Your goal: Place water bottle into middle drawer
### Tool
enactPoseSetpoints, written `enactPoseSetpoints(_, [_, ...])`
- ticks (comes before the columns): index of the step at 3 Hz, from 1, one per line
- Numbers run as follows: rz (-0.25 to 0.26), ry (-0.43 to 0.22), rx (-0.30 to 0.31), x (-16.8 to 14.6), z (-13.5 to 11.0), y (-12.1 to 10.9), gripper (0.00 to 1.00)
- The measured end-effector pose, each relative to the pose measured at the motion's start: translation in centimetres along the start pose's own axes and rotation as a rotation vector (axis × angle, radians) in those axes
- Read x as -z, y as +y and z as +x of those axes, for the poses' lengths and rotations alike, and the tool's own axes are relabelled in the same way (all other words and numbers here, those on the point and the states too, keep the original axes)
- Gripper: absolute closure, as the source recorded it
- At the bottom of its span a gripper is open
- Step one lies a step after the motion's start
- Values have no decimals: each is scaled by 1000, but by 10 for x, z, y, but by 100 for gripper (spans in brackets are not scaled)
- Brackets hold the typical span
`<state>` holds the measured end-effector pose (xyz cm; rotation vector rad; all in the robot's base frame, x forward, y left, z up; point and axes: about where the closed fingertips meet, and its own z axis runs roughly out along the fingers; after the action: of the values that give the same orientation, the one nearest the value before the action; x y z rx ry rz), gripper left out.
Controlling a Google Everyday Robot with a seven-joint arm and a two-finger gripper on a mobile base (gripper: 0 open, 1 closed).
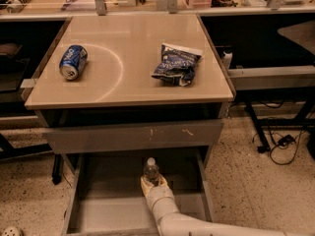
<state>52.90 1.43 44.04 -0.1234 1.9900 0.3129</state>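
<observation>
A lab with workbenches (268, 74), floor cables (284, 142), fingers (146, 184) gripping water bottle (151, 170) inside middle drawer (101, 214).

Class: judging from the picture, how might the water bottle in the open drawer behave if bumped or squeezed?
Standing upright, tall and narrow, the water bottle would probably tip easily on the drawer with its smooth floor. Its clear plastic likely flexes where the gripper holds it low, inside the drawer.

No readable text anywhere. On the tan surface (128, 87), the blue aluminium soda can (73, 62) lying on its side has white logo marks, illegible. The crumpled dark blue snack bag (176, 64) has white print, illegible. The clear ribbed plastic water bottle with white cap (151, 169) has a dark label band, no letters legible. The pale end effector (152, 185) grips the bottle's base inside the open grey middle drawer (103, 205).
</observation>
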Motion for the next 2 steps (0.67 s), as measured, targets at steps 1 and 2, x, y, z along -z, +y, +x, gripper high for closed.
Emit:
enactPoseSetpoints(1, [0, 1, -18, -6, 8, 1, 100])
enactPoseSetpoints(2, [1, 11, -31, -7, 16, 2, 100])
